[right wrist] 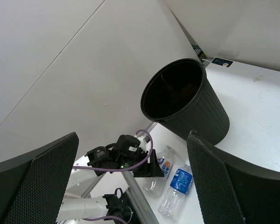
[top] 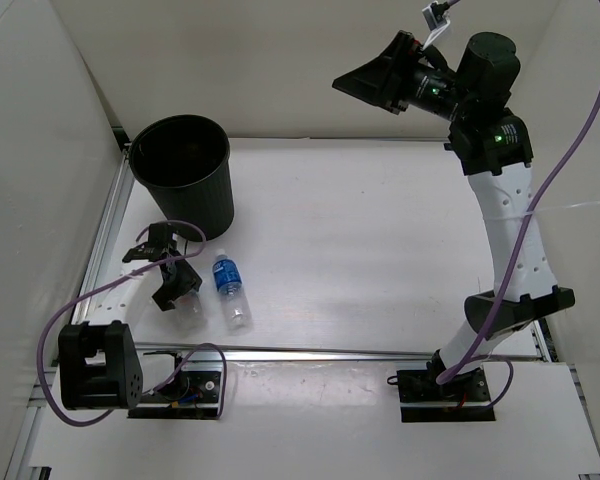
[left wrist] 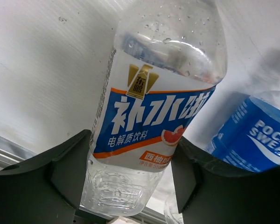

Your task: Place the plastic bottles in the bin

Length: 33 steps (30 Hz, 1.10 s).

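Note:
My left gripper (top: pixel 175 285) is low at the near left of the table, its fingers (left wrist: pixel 70 172) closed against both sides of a clear bottle with a blue and white label (left wrist: pixel 154 107). That bottle lies on the table (top: pixel 192 308). A second clear bottle with a blue label (top: pixel 230 288) lies just to its right, and it also shows in the left wrist view (left wrist: pixel 256 135). The black bin (top: pixel 185 175) stands upright behind them, its mouth dark. My right gripper (top: pixel 365 85) is raised high at the back right, open and empty. The orange-amber bottle is not in view.
White walls close in the left and back sides. A metal rail (top: pixel 110 230) runs along the table's left edge and another along the near edge (top: pixel 330 355). A purple cable (top: pixel 55 330) loops beside the left arm.

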Each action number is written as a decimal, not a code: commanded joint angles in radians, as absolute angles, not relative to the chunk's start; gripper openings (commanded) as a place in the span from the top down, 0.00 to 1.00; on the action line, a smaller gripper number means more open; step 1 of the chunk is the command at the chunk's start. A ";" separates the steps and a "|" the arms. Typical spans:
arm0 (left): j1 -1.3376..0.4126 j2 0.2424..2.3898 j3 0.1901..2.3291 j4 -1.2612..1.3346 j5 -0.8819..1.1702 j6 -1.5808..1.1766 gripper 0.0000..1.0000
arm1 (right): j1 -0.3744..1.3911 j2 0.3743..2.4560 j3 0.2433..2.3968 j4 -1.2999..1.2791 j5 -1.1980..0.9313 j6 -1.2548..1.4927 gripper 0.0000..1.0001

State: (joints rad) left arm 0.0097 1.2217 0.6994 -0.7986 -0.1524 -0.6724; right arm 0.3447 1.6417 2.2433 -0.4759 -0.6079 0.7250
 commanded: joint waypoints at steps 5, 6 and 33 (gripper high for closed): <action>0.005 1.065 0.863 -0.845 -0.228 -0.729 0.64 | 0.334 1.577 2.204 -0.489 -0.620 0.692 0.00; 0.005 1.046 0.938 -0.859 -0.242 -0.741 0.64 | 0.334 1.577 2.194 -0.489 -0.620 0.692 0.00; -0.110 1.502 1.865 -0.759 -0.423 -0.604 0.00 | 0.313 1.574 2.155 -0.489 -0.629 0.634 0.00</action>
